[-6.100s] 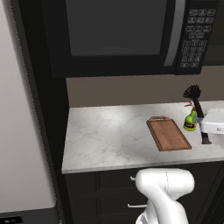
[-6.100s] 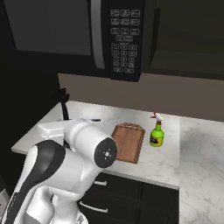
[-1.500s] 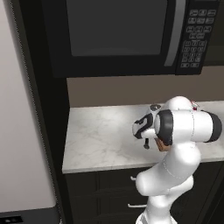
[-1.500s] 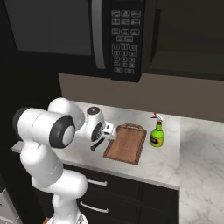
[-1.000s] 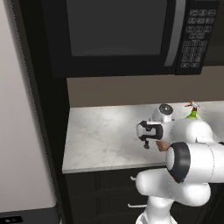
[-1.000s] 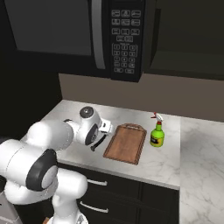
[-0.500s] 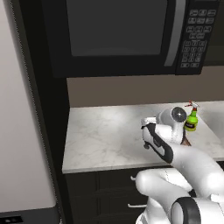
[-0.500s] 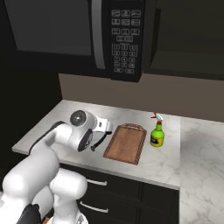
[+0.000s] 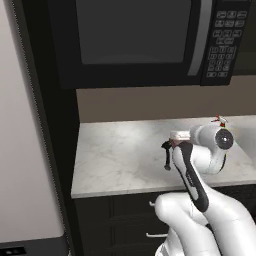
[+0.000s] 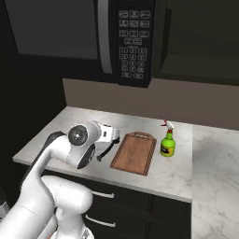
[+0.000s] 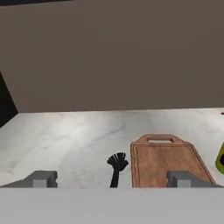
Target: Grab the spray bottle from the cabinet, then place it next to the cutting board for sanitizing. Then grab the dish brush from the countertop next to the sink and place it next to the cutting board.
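The black dish brush (image 11: pixel 116 166) lies flat on the white marble countertop (image 10: pixel 56 140), just left of the brown cutting board (image 10: pixel 134 153), bristles toward the back wall. My gripper (image 11: pixel 111 179) hovers over the brush's handle end, open, with nothing between its fingertips (image 11: pixel 42 179). In the right base view the gripper (image 10: pixel 114 136) sits left of the board, above the brush (image 10: pixel 102 153). The lime-green spray bottle (image 10: pixel 167 143) stands upright just right of the board (image 11: pixel 165 159). Its red-and-white nozzle (image 9: pixel 218 120) peeks over my arm in the left base view.
A black microwave (image 10: pixel 126 42) hangs above the counter. The dark upper cabinet (image 10: pixel 200 37) is to its right. A tall pale fridge panel (image 9: pixel 25 150) bounds the counter on the left. Dark drawers with silver handles (image 10: pixel 100 193) run below the edge.
The arm has folded lower over the counter's front edge and the hand has shifted slightly. The board and bottle have stayed put, the brush has moved down onto the counter, and the jaws are now open.
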Motion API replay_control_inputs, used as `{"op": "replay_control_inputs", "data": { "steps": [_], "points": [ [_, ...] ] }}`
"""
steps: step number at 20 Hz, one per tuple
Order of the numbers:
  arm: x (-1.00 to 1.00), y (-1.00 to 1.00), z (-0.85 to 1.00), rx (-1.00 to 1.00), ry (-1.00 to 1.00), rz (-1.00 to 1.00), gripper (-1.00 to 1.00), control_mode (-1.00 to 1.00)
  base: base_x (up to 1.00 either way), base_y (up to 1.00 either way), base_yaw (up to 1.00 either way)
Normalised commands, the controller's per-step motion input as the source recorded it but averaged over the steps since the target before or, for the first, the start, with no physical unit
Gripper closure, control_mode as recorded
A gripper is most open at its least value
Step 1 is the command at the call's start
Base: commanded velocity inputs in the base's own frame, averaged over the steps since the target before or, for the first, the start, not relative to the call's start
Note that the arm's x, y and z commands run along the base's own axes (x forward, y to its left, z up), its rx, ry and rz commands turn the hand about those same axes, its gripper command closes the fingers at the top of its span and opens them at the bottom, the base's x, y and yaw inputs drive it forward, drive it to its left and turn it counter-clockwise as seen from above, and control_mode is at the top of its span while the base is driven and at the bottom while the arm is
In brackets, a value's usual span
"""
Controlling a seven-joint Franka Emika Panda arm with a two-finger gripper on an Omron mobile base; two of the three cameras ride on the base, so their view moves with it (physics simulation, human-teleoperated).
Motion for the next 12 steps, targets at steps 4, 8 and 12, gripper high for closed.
{"op": "replay_control_inputs", "data": {
  "steps": [4, 8, 12],
  "points": [
    [-0.50, -0.02, 0.19, 0.01, -0.24, 0.00, -1.00, -1.00, 0.00, 0.00, 0.00],
    [-0.46, -0.01, 0.11, 0.00, -0.21, 0.00, -1.00, -1.00, 0.00, 0.00, 0.00],
    [-0.51, 0.00, 0.13, 0.00, -0.21, 0.00, -1.00, -1.00, 0.00, 0.00, 0.00]
  ]
}}
